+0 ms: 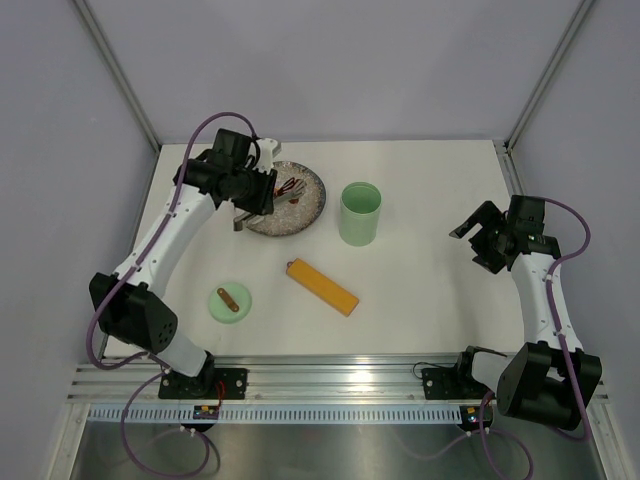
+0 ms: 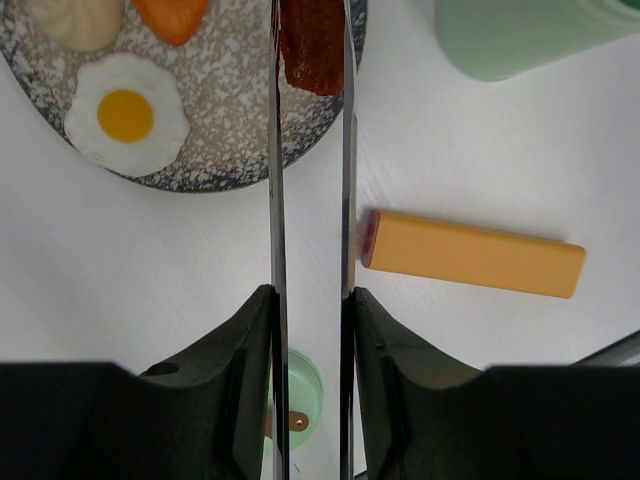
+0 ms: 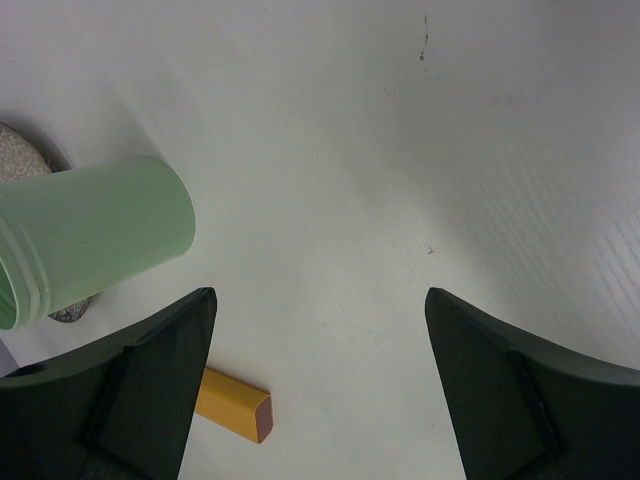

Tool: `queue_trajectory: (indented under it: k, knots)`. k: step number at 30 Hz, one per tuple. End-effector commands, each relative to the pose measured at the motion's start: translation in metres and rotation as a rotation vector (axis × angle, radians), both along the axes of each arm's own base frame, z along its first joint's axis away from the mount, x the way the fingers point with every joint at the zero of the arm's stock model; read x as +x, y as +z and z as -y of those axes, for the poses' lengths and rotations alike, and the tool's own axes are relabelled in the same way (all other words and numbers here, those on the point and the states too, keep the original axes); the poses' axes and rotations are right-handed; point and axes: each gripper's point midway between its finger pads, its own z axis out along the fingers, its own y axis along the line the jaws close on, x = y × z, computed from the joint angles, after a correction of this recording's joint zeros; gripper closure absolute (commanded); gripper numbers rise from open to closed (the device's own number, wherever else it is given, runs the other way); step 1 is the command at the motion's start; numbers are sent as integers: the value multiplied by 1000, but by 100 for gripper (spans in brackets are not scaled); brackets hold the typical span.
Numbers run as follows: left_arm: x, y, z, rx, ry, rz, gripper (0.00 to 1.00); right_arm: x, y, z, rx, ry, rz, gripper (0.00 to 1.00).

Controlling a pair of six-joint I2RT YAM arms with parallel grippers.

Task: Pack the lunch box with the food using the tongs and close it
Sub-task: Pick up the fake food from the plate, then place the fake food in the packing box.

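Observation:
My left gripper (image 2: pixel 311 300) is shut on the tongs (image 2: pixel 277 200), one finger pressing each thin grey arm. The arms reach over the speckled plate (image 2: pixel 230 120), and a reddish-brown sausage piece (image 2: pixel 312 50) sits between their tips. A fried-egg piece (image 2: pixel 127 113), a cream bun (image 2: pixel 75 20) and an orange piece (image 2: pixel 170 15) lie on the plate. The mint-green lunch box (image 1: pixel 360 212) stands open right of the plate; its lid (image 1: pixel 231 302) lies near the left arm. My right gripper (image 1: pixel 478 232) hangs open and empty over bare table to the right.
A long orange-yellow bar (image 1: pixel 321 286) lies on the table between the lid and the lunch box, in front of the plate. The right wrist view shows the lunch box (image 3: pixel 90 235) and the bar's end (image 3: pixel 235 405) in its left half.

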Motion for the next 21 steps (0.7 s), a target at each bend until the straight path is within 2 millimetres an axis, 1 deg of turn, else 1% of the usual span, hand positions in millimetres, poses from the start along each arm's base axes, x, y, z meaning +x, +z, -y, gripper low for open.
queue_trajectory:
  k: [1, 3, 5, 6, 7, 8, 10, 12, 13, 19, 21]
  knots:
    - [2, 68, 32, -152, -73, 168, 95, 7, 11, -1, -2, 11, 45, 7]
    - [-1, 86, 41, -183, -105, 204, 96, 6, 12, -1, -1, 10, 46, 7]
    - [-6, 98, 55, -242, -127, 211, 95, 6, 12, -2, 2, 9, 48, 7]
    - [-13, 104, 67, -279, -169, 212, 96, 5, 12, -2, 2, 7, 49, 7]
    - [-14, 111, 73, -302, -183, 226, 95, 5, 12, -2, 5, 6, 49, 7]
    - [-16, 113, 79, -313, -199, 229, 95, 5, 12, -2, 6, 5, 49, 7]
    - [-21, 115, 94, -333, -234, 224, 95, 4, 13, -3, 5, 5, 54, 7]
    - [-25, 112, 108, -335, -264, 208, 95, 3, 13, -3, 7, 4, 52, 7]
    - [-26, 113, 113, -340, -274, 211, 95, 2, 13, -3, 5, 4, 50, 7]
    - [-22, 101, 132, -335, -289, 191, 95, 1, 14, -2, -1, 3, 51, 7]
    - [-19, 98, 134, -324, -282, 191, 95, 1, 13, -2, -3, 3, 51, 7]
